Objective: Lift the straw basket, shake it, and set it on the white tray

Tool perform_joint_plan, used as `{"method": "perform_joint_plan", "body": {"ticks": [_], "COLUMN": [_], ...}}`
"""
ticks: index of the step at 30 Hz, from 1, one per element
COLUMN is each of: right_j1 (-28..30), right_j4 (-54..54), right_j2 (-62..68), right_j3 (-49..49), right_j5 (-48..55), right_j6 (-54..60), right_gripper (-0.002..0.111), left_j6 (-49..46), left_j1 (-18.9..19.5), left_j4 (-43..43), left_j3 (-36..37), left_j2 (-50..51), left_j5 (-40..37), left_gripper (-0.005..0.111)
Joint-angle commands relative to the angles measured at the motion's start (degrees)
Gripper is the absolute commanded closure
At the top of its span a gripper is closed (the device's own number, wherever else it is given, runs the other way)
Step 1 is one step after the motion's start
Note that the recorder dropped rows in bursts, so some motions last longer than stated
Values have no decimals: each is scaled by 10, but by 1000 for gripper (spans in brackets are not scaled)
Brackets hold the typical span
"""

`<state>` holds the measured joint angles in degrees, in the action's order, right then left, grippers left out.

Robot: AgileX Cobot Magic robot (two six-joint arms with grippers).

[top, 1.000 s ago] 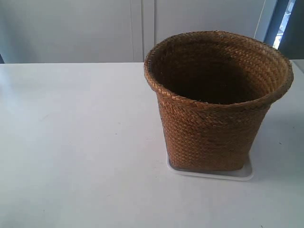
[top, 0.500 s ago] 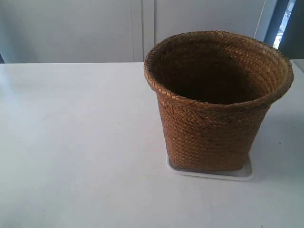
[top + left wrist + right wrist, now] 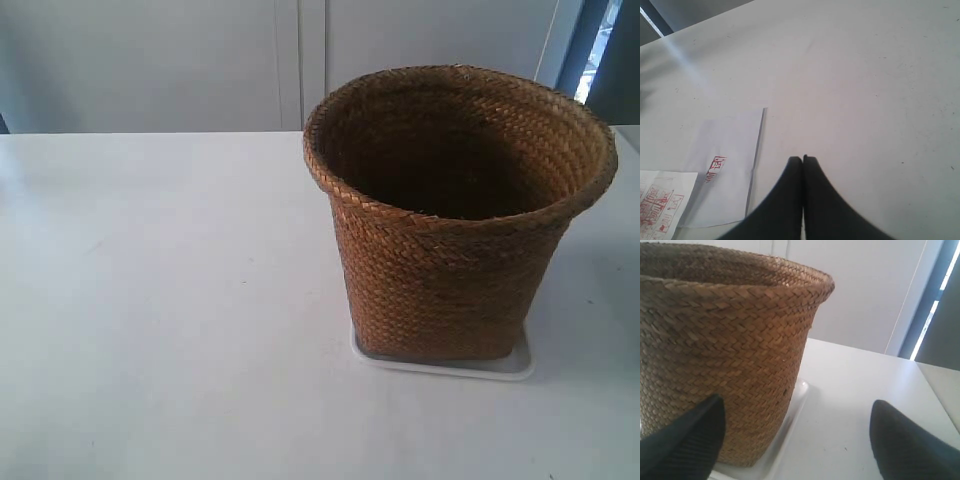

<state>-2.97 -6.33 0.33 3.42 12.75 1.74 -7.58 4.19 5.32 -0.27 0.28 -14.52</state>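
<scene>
The brown woven straw basket (image 3: 455, 215) stands upright on the white tray (image 3: 510, 367), whose rim shows only under its base. The right wrist view shows the basket (image 3: 725, 350) close up, resting in the tray (image 3: 790, 412). My right gripper (image 3: 797, 412) is open beside the basket, low over the table; nothing lies between its fingers. My left gripper (image 3: 803, 159) is shut and empty over bare tabletop, away from the basket. Neither arm appears in the exterior view.
Printed white paper sheets (image 3: 722, 165) lie on the table near my left gripper. A grey wall and a dark window frame (image 3: 585, 45) stand behind the white table (image 3: 160, 300).
</scene>
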Motion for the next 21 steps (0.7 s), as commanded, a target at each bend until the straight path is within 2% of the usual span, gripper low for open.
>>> {"method": "perform_joint_plan", "body": {"ticks": [1, 11, 18, 21], "right_j1": [2, 2, 2, 2], "right_j4": [3, 3, 5, 5], "right_j2": [-3, -3, -3, -3], "right_j3": [-15, -34, -34, -34], "right_j5": [-11, -14, 26, 79], "right_j6": [6, 6, 6, 4], "right_gripper": [34, 34, 34, 34], "left_j6": [0, 0, 0, 0], "left_j1": [-3, -3, -3, -3], "left_j4": [-6, -6, -6, -6], "left_j3": [3, 3, 3, 3], "left_j2": [-3, -3, -3, -3], "left_j5": [0, 0, 0, 0], "left_gripper": [107, 107, 107, 107]}}
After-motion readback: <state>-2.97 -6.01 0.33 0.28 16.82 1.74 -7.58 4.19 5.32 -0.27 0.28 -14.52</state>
